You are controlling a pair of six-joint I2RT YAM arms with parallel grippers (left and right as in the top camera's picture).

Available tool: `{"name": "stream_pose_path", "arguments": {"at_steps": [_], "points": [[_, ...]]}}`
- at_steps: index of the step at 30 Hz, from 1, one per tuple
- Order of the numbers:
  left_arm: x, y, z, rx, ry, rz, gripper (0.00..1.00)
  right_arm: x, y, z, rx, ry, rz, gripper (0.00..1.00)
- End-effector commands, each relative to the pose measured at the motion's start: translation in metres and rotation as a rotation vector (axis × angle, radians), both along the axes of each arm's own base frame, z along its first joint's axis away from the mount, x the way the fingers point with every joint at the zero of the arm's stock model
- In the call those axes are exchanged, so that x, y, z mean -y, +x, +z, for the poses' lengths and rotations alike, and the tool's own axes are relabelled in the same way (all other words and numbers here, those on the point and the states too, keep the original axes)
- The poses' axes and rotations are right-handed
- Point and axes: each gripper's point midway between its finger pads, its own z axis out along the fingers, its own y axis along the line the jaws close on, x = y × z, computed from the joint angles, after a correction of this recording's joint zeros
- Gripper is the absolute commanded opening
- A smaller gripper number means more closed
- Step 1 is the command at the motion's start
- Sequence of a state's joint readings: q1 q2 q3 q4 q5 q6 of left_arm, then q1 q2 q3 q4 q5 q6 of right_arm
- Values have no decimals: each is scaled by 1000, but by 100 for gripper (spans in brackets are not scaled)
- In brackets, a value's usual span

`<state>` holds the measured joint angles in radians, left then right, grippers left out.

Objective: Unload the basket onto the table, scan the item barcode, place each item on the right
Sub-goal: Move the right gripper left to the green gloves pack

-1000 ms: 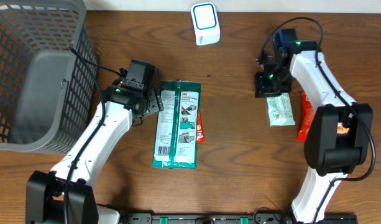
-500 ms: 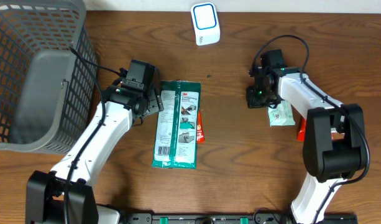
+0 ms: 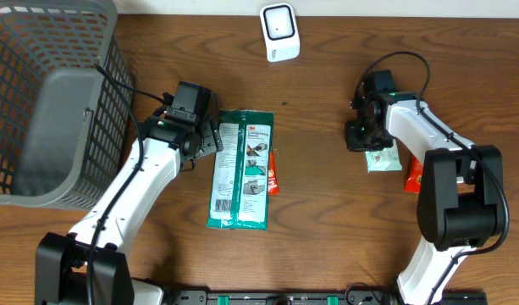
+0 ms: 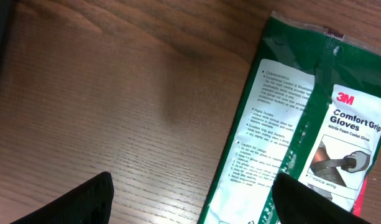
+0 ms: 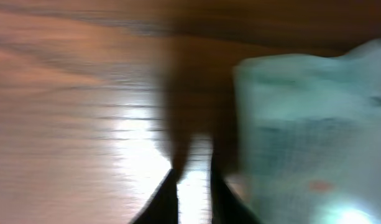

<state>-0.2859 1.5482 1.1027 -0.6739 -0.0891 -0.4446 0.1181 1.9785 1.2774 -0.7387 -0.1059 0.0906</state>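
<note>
Basket: a grey mesh basket (image 3: 66,127) is set upright at the far left of the counter, and is cut off by the frame edge.
Counter: a dark brown wood-grain counter (image 3: 327,229) is seen in every view; it is blurred in the right wrist view.
Glove pack: a flat green and white pack (image 3: 240,169), printed "3M Comfort Grip Gloves", is laid lengthwise near the middle, well apart from the basket.
Red packet, middle (image 3: 273,175): only a strip is shown, touching the glove pack's right edge.
Red packet, right (image 3: 412,178): it is partly hidden.

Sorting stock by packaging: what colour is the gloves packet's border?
Green; the gloves packet shows best in the left wrist view.
</note>
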Motion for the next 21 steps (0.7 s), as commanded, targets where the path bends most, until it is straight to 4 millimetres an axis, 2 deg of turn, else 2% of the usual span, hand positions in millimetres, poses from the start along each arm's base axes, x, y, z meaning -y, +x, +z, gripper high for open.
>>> {"name": "stream_pose_path", "arguments": {"at_steps": [1, 3, 5, 8, 17, 20, 21], "points": [[-4, 1, 6, 20, 11, 8, 82, -54, -3, 24, 17, 274, 59, 22], [-4, 1, 6, 19, 12, 8, 82, -78, -5, 33, 17, 398, 95, 29], [-4, 1, 6, 19, 12, 8, 82, -95, -7, 40, 14, 470, 126, 41], [-4, 1, 6, 20, 12, 8, 83, -109, -11, 41, 13, 481, 161, 51], [-4, 1, 6, 19, 12, 8, 83, -158, -27, 46, 3, 523, 244, 68], [-4, 1, 6, 19, 12, 8, 83, -176, -32, 49, -9, 541, 238, 79], [-4, 1, 6, 19, 12, 8, 82, -182, -36, 49, -12, 543, 247, 85]]}}
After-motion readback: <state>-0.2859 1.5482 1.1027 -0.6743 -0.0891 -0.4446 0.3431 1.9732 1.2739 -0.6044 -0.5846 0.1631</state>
